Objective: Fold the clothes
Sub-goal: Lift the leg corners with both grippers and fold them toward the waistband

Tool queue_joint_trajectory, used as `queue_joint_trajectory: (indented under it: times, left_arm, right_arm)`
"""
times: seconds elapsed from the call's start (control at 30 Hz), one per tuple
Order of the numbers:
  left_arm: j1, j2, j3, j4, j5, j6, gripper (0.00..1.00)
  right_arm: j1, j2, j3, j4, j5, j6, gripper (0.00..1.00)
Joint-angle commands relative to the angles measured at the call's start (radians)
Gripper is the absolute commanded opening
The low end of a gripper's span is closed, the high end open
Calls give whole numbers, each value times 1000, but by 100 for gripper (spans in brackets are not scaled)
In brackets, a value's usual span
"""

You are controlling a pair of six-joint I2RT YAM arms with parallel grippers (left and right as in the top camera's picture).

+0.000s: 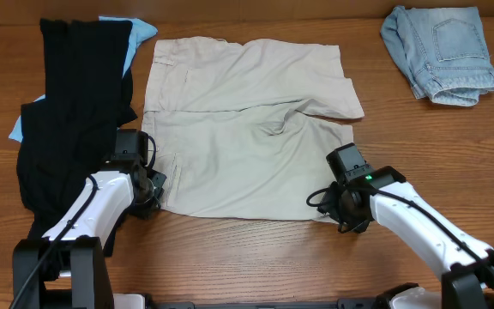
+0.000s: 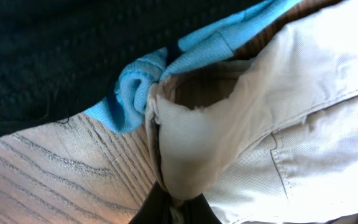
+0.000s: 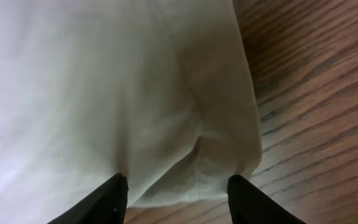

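Shorts (image 1: 238, 129) lie flat on the table (image 1: 256, 257), long axis left to right, near edge towards both arms. Left gripper (image 1: 155, 189) pinches the near-left corner. Right gripper (image 3: 178, 198), jaws spread, straddles the near-right corner.

Left hand (image 2: 174, 208) pinches a corner of the khaki shorts (image 2: 303, 124) just above the wooden bench (image 2: 55, 174).

The dark fingers are closed on a lifted fold of beige cloth at the bottom of the view, its seams and a stitched pocket edge spreading to the right. A bunched light-blue garment (image 2: 135, 93) sits just behind the fold, touching it, beneath a black garment (image 2: 61, 50) that fills the upper left.
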Motion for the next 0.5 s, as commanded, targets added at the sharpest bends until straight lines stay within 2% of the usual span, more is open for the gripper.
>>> queue_joint_trajectory:
  times: [0.0,0.13,0.2,0.23,0.27,0.3,0.4,0.47]
  left_arm:
    - [3,-12,-13,-7,5,42,4]
    - [4,-12,-13,-11,4,69,4]
    - [4,-12,-13,-11,4,104,4]
    - [4,-13,-13,-11,4,122,4]
    - [4,-13,-11,-11,4,148,4]
    - [4,-13,-9,-11,5,171,4]
    - [5,-13,23,-37,35,309,4]
    - [5,-13,79,-107,79,393,4]
  right_arm:
    - [2,56,-8,5,16,9,56]
    - [2,89,-8,2,8,9,56]
    - [2,93,-8,0,8,9,51]
    - [2,92,-8,0,9,9,46]
    - [2,92,-8,2,9,9,33]
    - [1,92,-8,3,10,9,25]
    - [-18,92,9,-21,8,9,4]
    - [-47,90,52,-79,10,2,4]
